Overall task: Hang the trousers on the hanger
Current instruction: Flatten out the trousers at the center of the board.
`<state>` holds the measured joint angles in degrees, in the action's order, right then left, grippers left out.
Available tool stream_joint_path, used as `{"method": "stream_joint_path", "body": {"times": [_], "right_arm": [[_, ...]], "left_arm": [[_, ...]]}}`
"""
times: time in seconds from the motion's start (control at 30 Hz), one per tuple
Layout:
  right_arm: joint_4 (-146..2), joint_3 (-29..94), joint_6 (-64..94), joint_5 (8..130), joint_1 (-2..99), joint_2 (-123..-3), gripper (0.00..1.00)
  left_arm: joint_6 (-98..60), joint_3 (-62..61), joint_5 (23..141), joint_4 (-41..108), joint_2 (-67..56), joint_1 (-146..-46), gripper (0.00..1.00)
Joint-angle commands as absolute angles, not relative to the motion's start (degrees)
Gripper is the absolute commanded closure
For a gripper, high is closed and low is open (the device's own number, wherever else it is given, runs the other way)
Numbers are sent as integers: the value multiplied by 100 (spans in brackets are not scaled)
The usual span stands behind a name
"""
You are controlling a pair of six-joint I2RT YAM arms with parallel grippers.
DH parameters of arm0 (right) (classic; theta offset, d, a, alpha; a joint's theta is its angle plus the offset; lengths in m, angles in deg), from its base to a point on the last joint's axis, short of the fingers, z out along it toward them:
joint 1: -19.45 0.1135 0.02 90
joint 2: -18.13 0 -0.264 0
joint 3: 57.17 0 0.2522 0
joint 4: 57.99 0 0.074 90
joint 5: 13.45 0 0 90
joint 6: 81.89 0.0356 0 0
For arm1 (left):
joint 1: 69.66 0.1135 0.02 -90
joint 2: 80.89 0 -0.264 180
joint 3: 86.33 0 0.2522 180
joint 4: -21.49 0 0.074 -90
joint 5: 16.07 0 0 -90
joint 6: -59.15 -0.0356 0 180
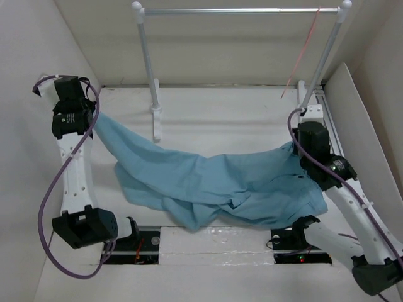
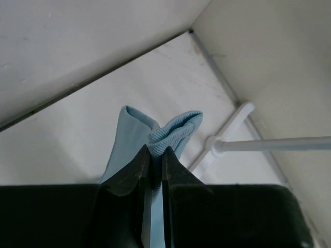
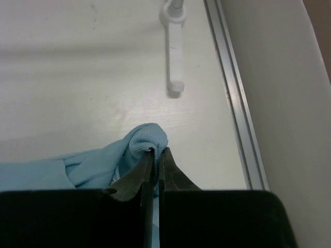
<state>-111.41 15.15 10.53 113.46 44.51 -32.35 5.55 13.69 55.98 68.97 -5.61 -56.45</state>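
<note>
You hold the trousers [image 1: 214,182] stretched crosswise, left claw [image 2: 155,155] and right claw [image 3: 155,152] each clenched on an end, the hanger [image 1: 302,56] beyond your nearer right claw.

- The left hand [image 2: 154,155] is closed tight on a fold of the trousers [image 2: 173,130].
- Behind the fold, a white rack foot [image 2: 234,120] lies on the desk [image 2: 77,129].

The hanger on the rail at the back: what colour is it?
Pink-red, a thin wire hanger hanging from the silver rail; the top external view shows it best.
</note>
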Motion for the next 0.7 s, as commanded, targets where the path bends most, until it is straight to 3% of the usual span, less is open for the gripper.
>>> {"method": "stream_joint_path", "body": {"times": [0.0, 0.03, 0.07, 0.17, 0.37, 0.57, 0.6, 0.63, 0.67], "right_arm": [[-9250, 1705, 442, 9760, 2987, -3704, 100], [-9231, 1767, 512, 9286, 2051, -4002, 100], [-9231, 1880, 547, 8594, 1659, -4284, 100], [-8548, 1742, 627, 8385, 1024, -4761, 100], [-7897, 2487, 1083, 7299, 548, -6877, 100], [-7876, 3410, 1154, 7505, 661, -7792, 97], [-7895, 3515, 1154, 7480, 661, -7828, 78], [-7930, 3595, 1163, 7479, 661, -7863, 59], [-8148, 3761, 1172, 7410, 661, -7846, 26]], "left_arm": [[835, 1797, 5503, 6506, -777, -5656, 100], [800, 1709, 5582, 6374, -785, -5656, 100], [791, 1621, 5591, 6225, -759, -5656, 100], [529, 1725, 5732, 6032, -435, -5533, 100], [299, 2463, 5863, 5628, 1357, -5533, 100], [115, 3781, 6154, 6126, 3089, -5674, 100], [1, 3982, 6136, 6144, 3204, -5752, 100], [-78, 4019, 6345, 6110, 3344, -5753, 93], [-140, 4098, 6504, 6101, 3424, -5753, 85]]}}
